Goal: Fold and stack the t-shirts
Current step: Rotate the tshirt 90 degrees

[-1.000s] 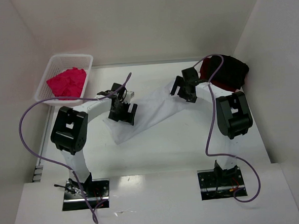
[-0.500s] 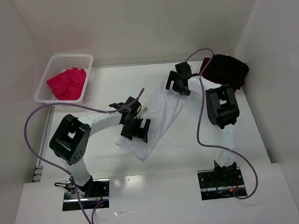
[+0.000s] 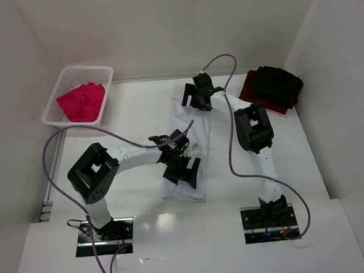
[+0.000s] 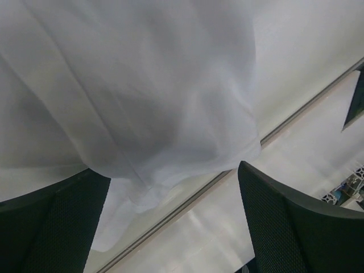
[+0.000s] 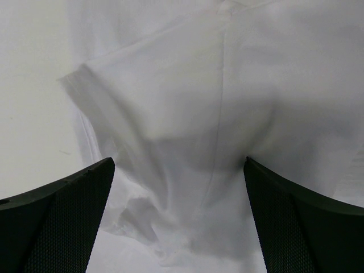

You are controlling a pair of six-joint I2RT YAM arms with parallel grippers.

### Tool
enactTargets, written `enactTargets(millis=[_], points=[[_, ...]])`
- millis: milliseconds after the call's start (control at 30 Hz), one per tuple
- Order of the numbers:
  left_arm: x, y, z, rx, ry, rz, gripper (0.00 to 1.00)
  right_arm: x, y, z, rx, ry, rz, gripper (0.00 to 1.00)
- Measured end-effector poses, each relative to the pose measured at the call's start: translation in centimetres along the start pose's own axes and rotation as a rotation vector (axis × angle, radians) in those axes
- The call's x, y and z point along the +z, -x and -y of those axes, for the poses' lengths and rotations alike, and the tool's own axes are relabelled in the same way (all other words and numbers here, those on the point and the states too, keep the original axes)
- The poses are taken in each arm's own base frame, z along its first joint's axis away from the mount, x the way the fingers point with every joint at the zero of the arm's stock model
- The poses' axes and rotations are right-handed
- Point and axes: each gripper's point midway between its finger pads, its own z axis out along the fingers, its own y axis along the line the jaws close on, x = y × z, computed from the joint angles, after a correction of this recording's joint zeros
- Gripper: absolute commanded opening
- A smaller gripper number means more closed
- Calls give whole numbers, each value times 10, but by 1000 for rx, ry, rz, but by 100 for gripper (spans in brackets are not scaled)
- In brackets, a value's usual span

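At the far left corner the overhead view shows a white lattice basket (image 3: 72, 123) holding the pink t-shirt (image 3: 81, 100), crumpled; neither wrist camera reaches it. Right of the basket lies a broad bare stretch of table (image 3: 128, 112). Down the middle the white t-shirt (image 3: 198, 132) lies as a long narrow strip, running from the far side to just short of the table's near edge. The left gripper (image 3: 185, 175) sits over the strip's near end and the right gripper (image 3: 196, 102) over its far end. From above the jaws are hard to read, but the wrist views settle it: each pair of fingers stands wide apart over white cloth, pinching nothing. The left wrist view alone shows the hem corner just beside the table's edge line, and the right wrist view shows a sleeve edge and a seam. At the far right corner the black t-shirt (image 3: 279, 84) rests on the dark red t-shirt (image 3: 248, 88), close to the side wall, with bare table between them and the strip.
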Motion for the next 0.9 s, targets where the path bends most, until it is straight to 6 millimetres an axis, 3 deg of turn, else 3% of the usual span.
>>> enactTargets(millis=[300,467,600,733,800,900], points=[[7,1,16,-9,-41,8,99,24,14,-43,-28,75,22,100],[6,3,13,-17,-15,18,99,29,25,-48,-34,65,31,100],[-3,11,5,-9,72,71,99,20,27,-45,-51,52,34,100],[-46,34,11,7,125,243,99,-24,34,-45,-54,67,45,100],[-84,48,21,2,115,379,99,-64,46,-51,-49,99,82,100],[-144,57,34,-30,58,593,99,-141,64,-57,-26,169,179,100]])
